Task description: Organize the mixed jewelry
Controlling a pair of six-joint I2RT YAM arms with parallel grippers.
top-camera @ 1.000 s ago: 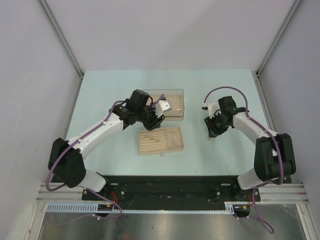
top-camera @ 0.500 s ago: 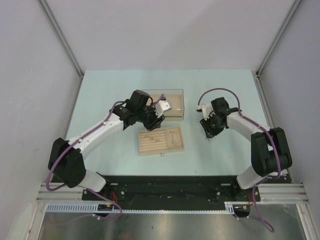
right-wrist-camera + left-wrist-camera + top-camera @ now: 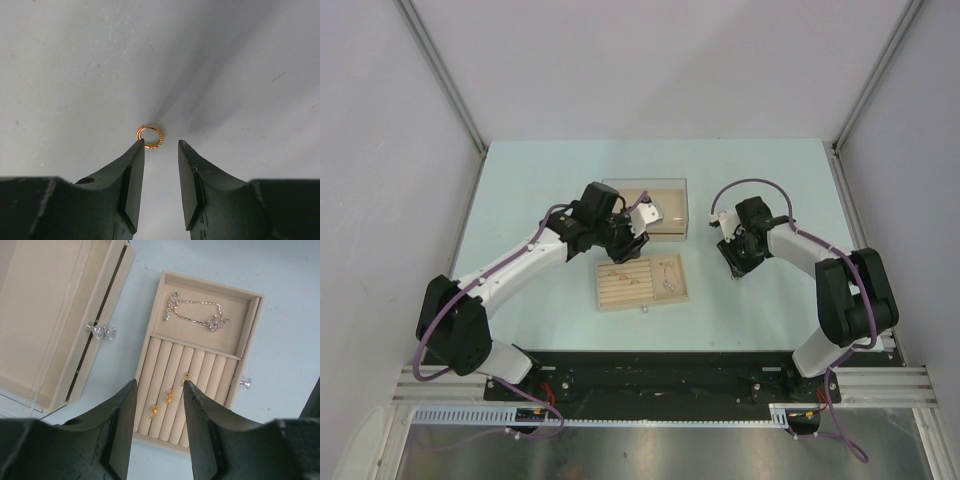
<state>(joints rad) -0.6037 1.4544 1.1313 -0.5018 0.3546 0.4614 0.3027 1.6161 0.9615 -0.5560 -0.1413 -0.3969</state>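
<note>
Left end effector [image 3: 160, 384]: hovers over the slotted tray [image 3: 214, 287], jaws at a moderate gap, nothing between them. Both dark fingers [image 3: 121, 425] frame the ring rolls at the tray's near half.

Tray contents, left wrist view:
- Silvery chain [image 3: 196, 318] lies in the flat compartment at the far end, stretched across it, with a small ornament at each end.
- Three small gold pieces [image 3: 170, 395] sit in the grooves between the rolls, in a loose diagonal line.
- The tray's clear knob [image 3: 245, 383] is on one long side.

The beige box [image 3: 50, 310] lies just beside the tray on the tabletop [image 3: 520, 200], apart from it. A clear knob [image 3: 100, 331] sits on the side that faces the tray.

Right end effector [image 3: 160, 145]: low over bare tabletop, well to the right of the tray in the top view. Its jaws stand narrowly apart and hold nothing.

A loose gold ring [image 3: 150, 136] lies flat on the tabletop just ahead of the fingertips. It is off-centre, at the tip of the finger on the left of the right wrist view and mostly in line with the gap. Whether that tip touches it, I cannot tell. One arc of the ring looks beaded or textured.
</note>
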